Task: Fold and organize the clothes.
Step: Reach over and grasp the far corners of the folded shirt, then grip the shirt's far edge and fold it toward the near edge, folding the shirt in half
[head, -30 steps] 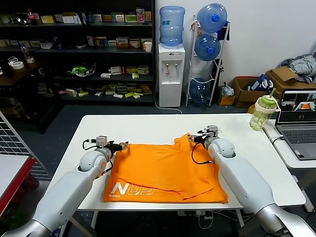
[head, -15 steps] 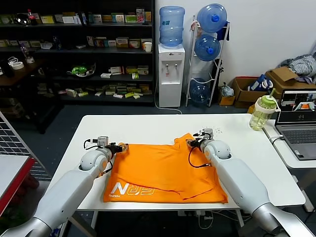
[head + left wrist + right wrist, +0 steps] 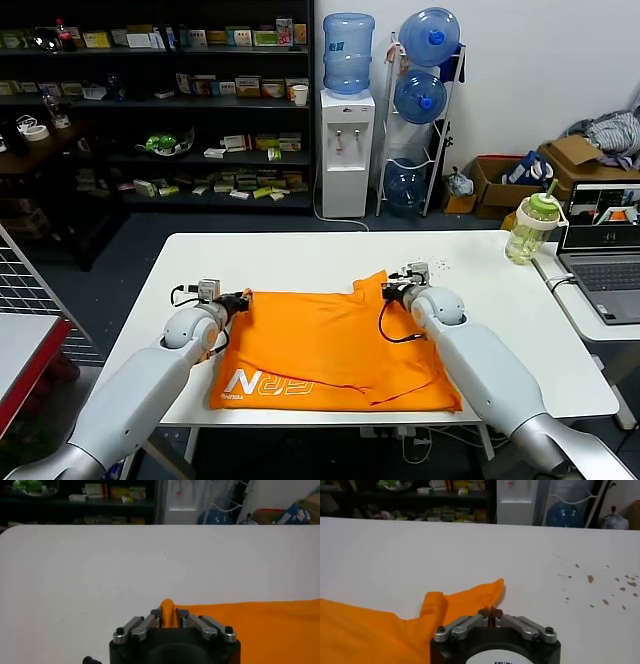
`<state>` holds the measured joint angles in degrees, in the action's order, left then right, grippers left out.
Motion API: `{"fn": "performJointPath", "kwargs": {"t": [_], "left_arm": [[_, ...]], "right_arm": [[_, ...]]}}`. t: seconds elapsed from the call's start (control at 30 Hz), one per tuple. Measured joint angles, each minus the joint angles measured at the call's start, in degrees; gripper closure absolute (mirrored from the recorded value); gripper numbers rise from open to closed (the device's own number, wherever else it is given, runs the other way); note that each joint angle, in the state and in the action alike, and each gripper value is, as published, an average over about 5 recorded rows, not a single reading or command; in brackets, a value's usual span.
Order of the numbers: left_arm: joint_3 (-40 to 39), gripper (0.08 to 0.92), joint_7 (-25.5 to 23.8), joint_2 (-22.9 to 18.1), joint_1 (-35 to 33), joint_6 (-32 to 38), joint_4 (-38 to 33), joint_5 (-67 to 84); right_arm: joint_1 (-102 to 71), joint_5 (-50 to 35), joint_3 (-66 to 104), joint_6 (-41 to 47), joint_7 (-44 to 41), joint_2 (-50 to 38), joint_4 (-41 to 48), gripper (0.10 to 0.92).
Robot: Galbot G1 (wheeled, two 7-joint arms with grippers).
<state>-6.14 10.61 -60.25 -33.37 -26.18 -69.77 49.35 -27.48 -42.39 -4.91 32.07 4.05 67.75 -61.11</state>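
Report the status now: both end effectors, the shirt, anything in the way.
Left end effector shut on orange T-shirt, far left corner. Right end effector shut on far right corner. Shirt flat on table. Nothing blocking.

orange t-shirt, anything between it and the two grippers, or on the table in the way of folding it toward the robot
Nothing visible. The left gripper and right gripper already pinch the orange T-shirt at its far corners, and nothing lies on it.
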Motion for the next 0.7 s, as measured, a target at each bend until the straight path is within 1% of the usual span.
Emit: {"fn": "performJointPath", "kwargs": {"t": [0.07, 0.17, 0.43, 0.7], "left_arm": [[0.2, 0.835, 0.0, 0.0, -0.1, 0.3, -0.1, -0.1], [0.6, 0.894, -0.1, 0.0, -0.4, 1.0, -0.5, -0.2], [2.5, 0.905, 0.2, 1.2, -2.4, 2.3, -3.9, 0.2], [5.3, 0.905, 1.5, 3.5, -7.1, 2.9, -10.6, 0.1]], "right_arm": [[-0.3, -0.1, 0.3, -0.6, -0.1, -0.2, -0.5, 0.901], [-0.8, -0.2, 0.7, -1.6, -0.1, -0.7, -1.6, 0.901], [-3.5, -2.3, 2.9, -2.8, 1.1, -3.3, -7.4, 0.901], [-9.2, -6.4, 5.5, -1.6, 3.1, -9.2, -17.4, 0.901]]}}
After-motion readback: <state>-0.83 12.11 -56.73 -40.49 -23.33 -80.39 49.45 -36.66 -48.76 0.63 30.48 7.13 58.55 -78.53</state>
